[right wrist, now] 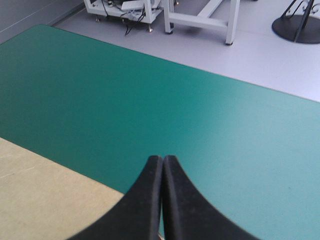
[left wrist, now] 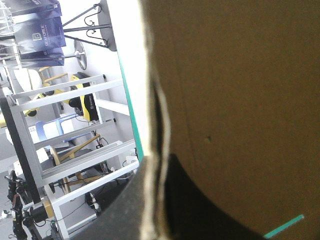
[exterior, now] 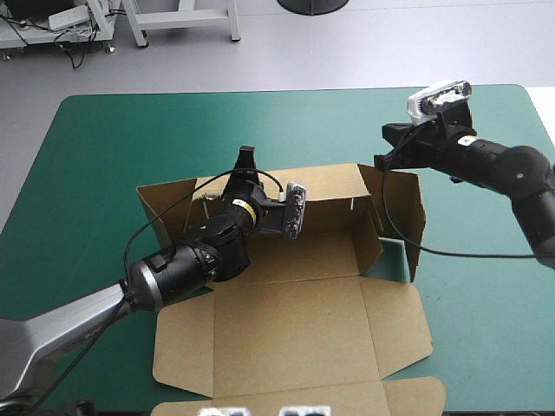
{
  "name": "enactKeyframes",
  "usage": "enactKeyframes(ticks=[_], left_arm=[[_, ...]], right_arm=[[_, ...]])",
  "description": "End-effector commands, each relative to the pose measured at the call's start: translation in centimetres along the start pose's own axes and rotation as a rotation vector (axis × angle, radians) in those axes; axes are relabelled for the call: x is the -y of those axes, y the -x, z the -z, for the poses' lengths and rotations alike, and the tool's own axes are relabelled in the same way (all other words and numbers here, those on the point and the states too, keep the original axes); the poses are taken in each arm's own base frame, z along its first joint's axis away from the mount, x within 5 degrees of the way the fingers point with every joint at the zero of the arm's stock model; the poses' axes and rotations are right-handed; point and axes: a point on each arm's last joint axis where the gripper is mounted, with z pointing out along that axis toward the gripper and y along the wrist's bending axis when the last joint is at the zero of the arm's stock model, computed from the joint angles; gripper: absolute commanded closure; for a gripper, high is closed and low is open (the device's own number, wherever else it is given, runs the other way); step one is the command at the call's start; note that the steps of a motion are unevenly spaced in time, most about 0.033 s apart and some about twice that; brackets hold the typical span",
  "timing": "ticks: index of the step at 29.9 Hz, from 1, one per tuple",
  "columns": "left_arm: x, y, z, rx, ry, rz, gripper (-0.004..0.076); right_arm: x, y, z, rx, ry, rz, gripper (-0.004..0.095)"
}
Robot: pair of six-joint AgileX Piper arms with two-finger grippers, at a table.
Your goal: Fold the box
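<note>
High view: a brown box (exterior: 295, 321) around the middle of the teal-green tabletop (exterior: 104, 147), only half built. Far wall upright, with a side flap bent outward at its left end and a taller wall raised at its right end. Lid part flat toward the near edge, with short flaps spread at both sides and a rounded tongue at the very front. Pale crease lines across the board. Left pincer (exterior: 246, 158) on the rim of the far wall, pinching the board. In the left wrist view, the wall's raw edge clamped between the black fingers (left wrist: 200, 210). Right wrist view: right pincer (right wrist: 162, 159) pressed together into one point, above bare cover near the box's far right corner.
</note>
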Motion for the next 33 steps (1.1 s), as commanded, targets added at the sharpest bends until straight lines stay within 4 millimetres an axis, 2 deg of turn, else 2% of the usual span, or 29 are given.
enactKeyframes(ticks=[1,9,16,23,28,31,33], left_arm=[[-0.1,0.1,1.0,0.033,-0.020,0.048,0.0734],[-0.1,0.2,1.0,0.035,-0.020,0.048,0.0734],[-0.1,0.2,1.0,0.035,-0.020,0.048,0.0734],[-0.1,0.1,1.0,0.032,-0.021,0.048,0.0734],[-0.1,0.1,1.0,0.026,-0.023,0.048,0.0734],[-0.1,0.1,1.0,0.028,-0.021,0.046,0.0734],[-0.2,0.0,1.2,0.032,-0.015,0.049,0.0734]], right_arm=[[0.8,2.0,-1.1,0.026,0.007,-0.056,0.0925],[3.3,2.1,-5.4,-0.264,-0.033,-0.060,0.0926],[3.6,0.3,-7.4,-0.501,0.075,-0.065,0.0925],[3.0,-1.0,-6.9,-0.641,0.185,-0.016,0.0926],[3.4,-1.4,-6.2,-0.567,0.291,-0.075,0.0926],[4.0,-2.9,-5.3,-0.547,0.341,-0.109,0.0926],[4.4,-4.7,-4.7,-0.547,0.375,-0.127,0.0926]])
